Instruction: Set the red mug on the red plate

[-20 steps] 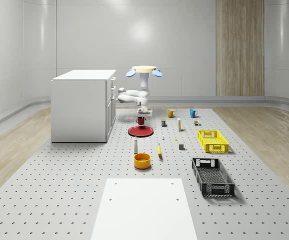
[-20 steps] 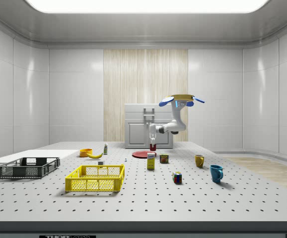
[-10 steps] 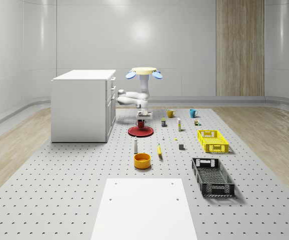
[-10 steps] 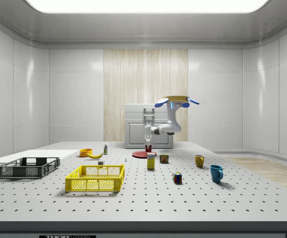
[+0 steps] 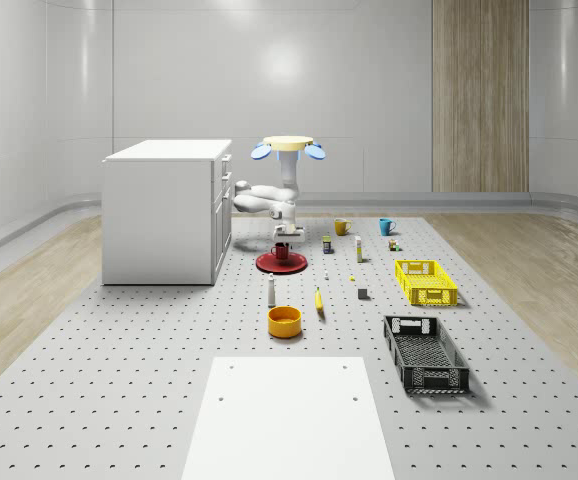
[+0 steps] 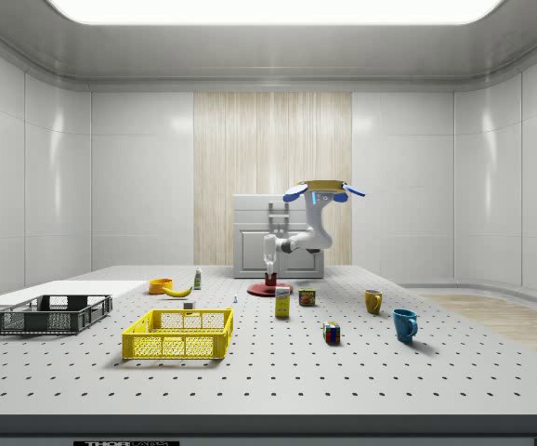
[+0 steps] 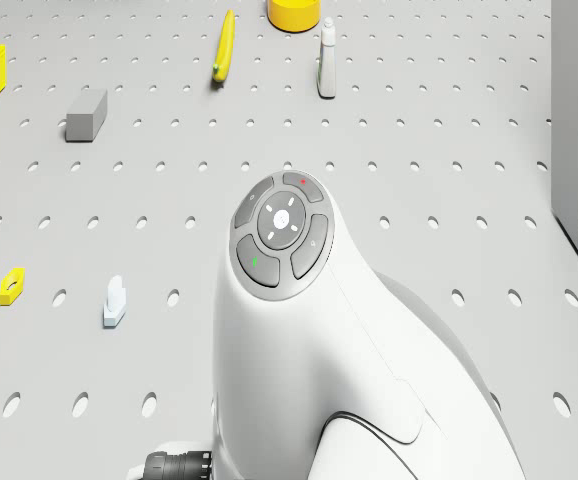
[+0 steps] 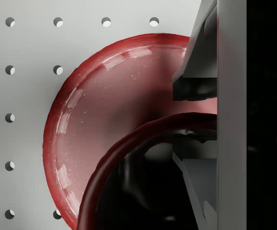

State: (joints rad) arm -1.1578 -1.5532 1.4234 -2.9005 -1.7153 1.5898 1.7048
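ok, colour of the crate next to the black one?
Yellow crate, clearest in the side view, beside the black crate.

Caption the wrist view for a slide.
Fingers straddle the red mug rim over the red plate.

We note the red mug (image 8: 143,177) cut off at the wrist view's edge, hiding part of the red plate (image 8: 105,96); whether they touch, we cannot tell.

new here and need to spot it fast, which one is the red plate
Start at the white cabinet; beside its front corner, on the whole-scene view's right, hovers the drone. The red plate lies flat beneath its arm, the only red disc, with the red mug over it.
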